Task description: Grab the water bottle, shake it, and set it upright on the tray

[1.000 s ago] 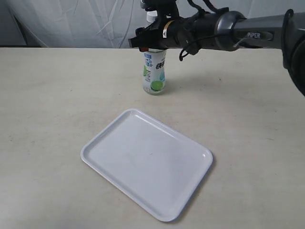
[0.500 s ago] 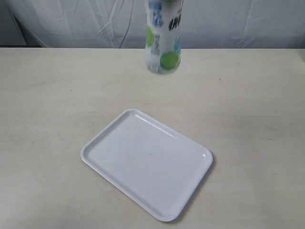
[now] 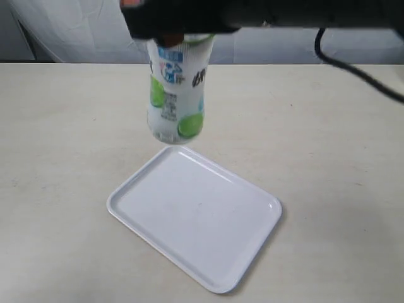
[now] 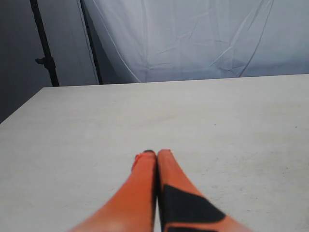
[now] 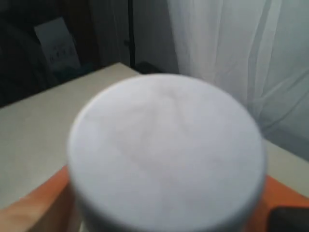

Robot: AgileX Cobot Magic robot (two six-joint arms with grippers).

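The right gripper (image 3: 177, 28) is holding one clear, green-labelled plastic water bottle (image 3: 175, 95) aloft near one flat white plastic tray (image 3: 196, 214); the left gripper (image 4: 157, 154) is hovering closed, empty.

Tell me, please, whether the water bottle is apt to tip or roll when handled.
The water bottle is tall on a narrow base, so a nudge near its top would probably tip it. Its round body would likely roll if it fell onto the tray.
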